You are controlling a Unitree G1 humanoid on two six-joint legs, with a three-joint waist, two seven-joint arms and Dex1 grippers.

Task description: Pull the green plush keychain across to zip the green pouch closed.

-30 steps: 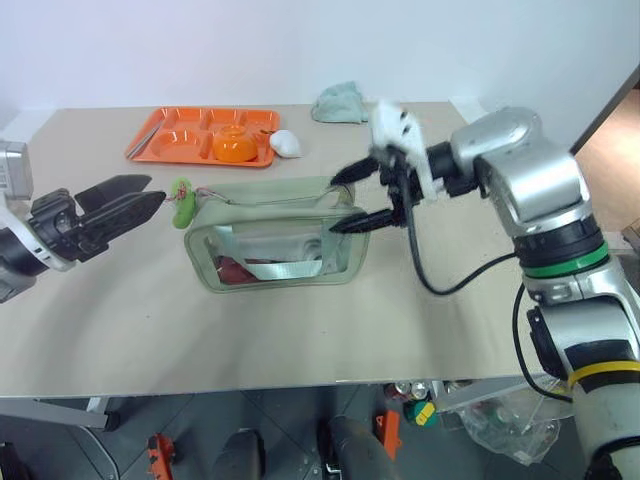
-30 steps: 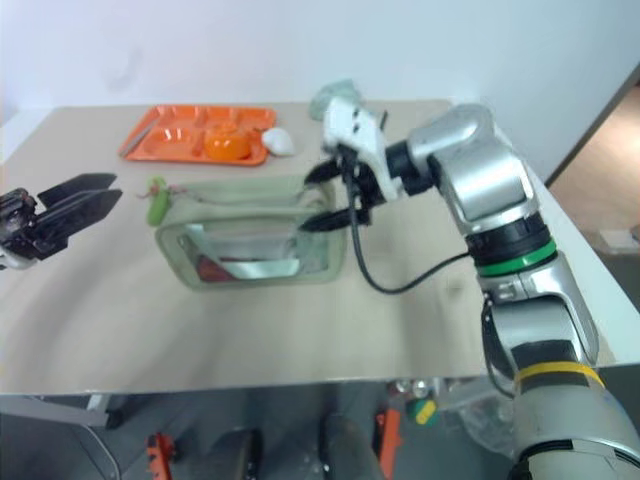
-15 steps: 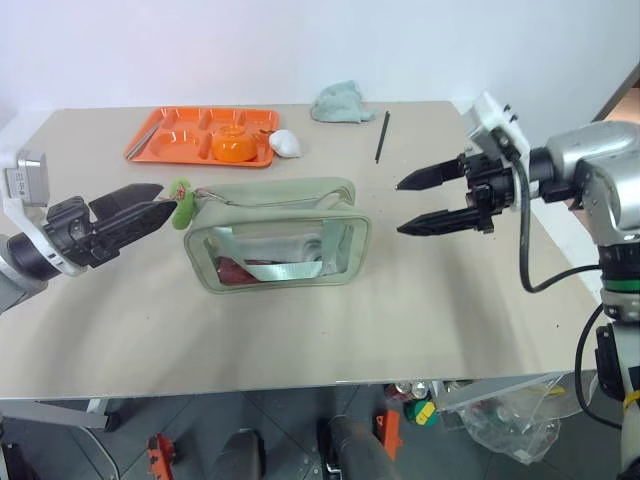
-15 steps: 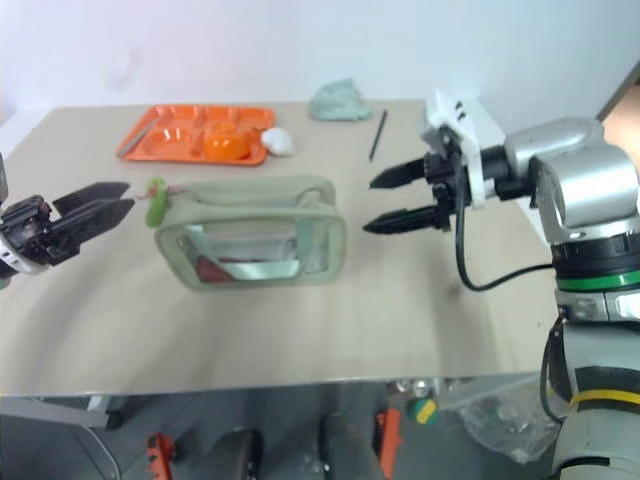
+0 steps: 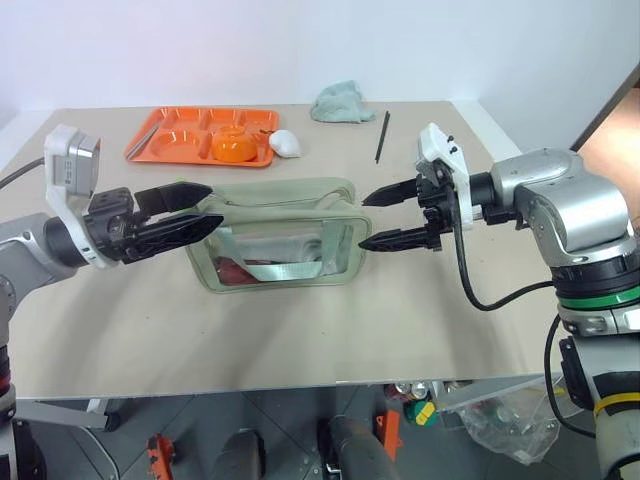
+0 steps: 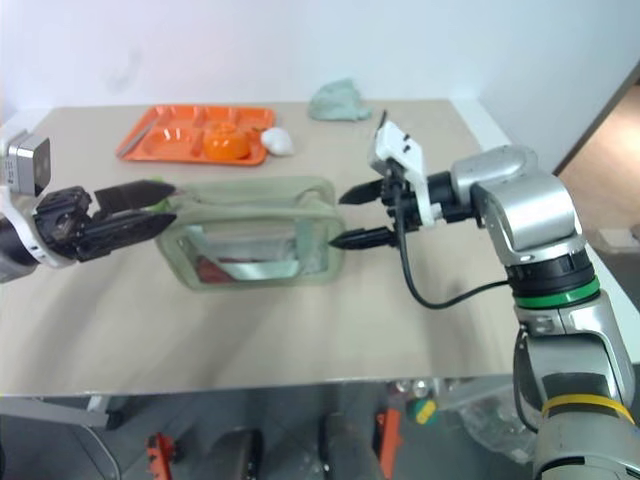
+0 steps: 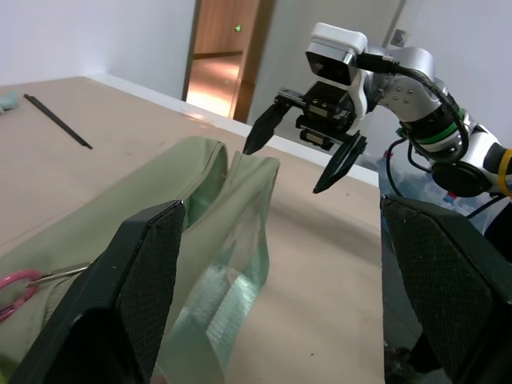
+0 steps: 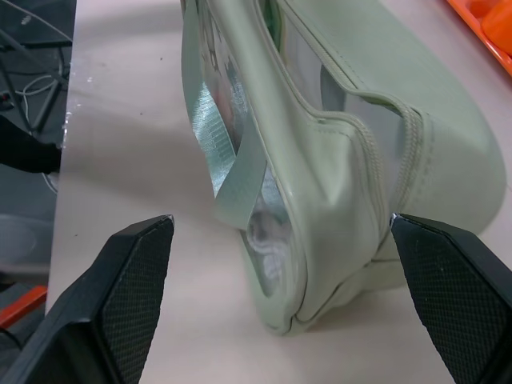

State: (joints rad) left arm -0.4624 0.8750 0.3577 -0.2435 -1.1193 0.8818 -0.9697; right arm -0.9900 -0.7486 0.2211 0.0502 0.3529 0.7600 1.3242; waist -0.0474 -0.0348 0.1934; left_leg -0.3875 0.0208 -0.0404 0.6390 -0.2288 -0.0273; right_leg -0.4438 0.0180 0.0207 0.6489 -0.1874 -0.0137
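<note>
A beige table (image 5: 300, 330) stood against a plain white wall (image 5: 300, 45). Beneath its front edge lay a dark grey floor (image 5: 290, 420) strewn with small orange and green bits. In the left wrist view, an open wooden doorway (image 7: 228, 44) showed a warmly lit room beyond.
</note>
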